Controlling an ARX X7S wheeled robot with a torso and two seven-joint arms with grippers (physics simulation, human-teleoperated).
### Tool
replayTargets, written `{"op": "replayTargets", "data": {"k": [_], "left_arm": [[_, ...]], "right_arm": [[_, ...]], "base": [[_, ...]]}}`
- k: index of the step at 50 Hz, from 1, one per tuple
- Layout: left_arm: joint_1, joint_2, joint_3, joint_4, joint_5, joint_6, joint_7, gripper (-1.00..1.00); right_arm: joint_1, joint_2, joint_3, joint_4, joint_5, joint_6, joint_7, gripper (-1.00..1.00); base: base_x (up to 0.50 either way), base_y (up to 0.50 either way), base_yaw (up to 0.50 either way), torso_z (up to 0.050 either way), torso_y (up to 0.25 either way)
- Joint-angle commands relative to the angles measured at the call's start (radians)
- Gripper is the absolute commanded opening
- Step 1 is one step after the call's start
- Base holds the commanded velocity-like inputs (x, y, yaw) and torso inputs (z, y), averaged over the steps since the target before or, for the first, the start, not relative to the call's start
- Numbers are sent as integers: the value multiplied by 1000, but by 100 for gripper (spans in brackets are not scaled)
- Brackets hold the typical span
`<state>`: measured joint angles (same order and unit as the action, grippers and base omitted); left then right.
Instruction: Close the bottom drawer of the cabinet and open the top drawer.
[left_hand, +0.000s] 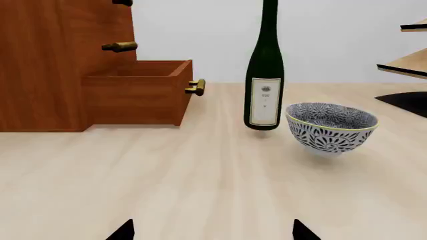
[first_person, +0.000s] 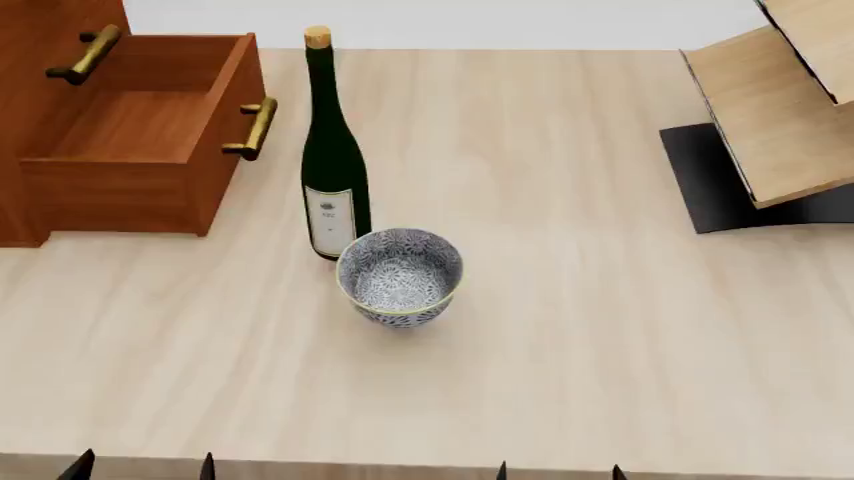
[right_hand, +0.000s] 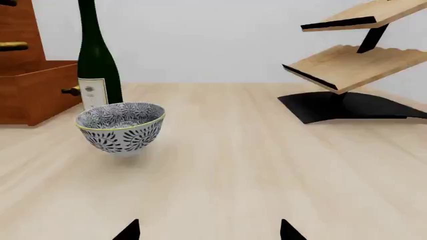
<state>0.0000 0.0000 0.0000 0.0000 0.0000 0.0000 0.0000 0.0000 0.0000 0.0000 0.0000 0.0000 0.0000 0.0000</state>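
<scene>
Cabinet: the cabinet (first_person: 34, 120) stands at the far left corner of the table (first_person: 574, 330), on my left side; only its lower part shows from my head.
Bottom drawer: the bottom drawer (first_person: 127, 140) is pulled well out over the table, its inside bare, its brass handle (first_person: 254, 127) facing the bottle. From my left wrist I see the same drawer (left_hand: 137, 92) sticking out of the cabinet front.
Middle drawer: pushed in; its handle (first_person: 83, 55) shows above the open one.
Top drawer: only a dark sliver of its handle (left_hand: 122, 2) shows at the edge of my left wrist view; I cannot tell whether it is in or out.
Bottle: a dark green wine bottle (first_person: 330, 160) stands upright just beside the open drawer's handle, apart from it.
Bowl: a blue-patterned bowl (first_person: 399, 276) sits right in front of the bottle, touching it or nearly so.
Rack: a pale plywood rack (first_person: 781, 110) on a black foot stands at the far right.
Left gripper: my left gripper (left_hand: 212, 234) hangs low at the near table edge, well apart from the cabinet, fingers spread and holding nothing.
Right gripper: my right gripper (right_hand: 209, 232) is also at the near edge, fingers spread, nothing between them, facing the bowl and rack.
</scene>
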Motion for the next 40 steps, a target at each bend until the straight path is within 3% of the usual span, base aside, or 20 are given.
{"op": "replayTargets", "data": {"k": [1,15,40], "left_arm": [[0,-10,11,0,-10,0,-11,100],[2,-53,61,1,-29,21,-64,100],[22,-95,114,95,-38,-16,-100,100]], "right_arm": [[0,9,-13,0,9,0,13,100],[5,47,-67,17,47,-9,49,100],[1,85,-110,-22,83,18,87,100]], "base": [[0,0,0,0,0],[0,0,0,0,0],[0,0,0,50,0]]}}
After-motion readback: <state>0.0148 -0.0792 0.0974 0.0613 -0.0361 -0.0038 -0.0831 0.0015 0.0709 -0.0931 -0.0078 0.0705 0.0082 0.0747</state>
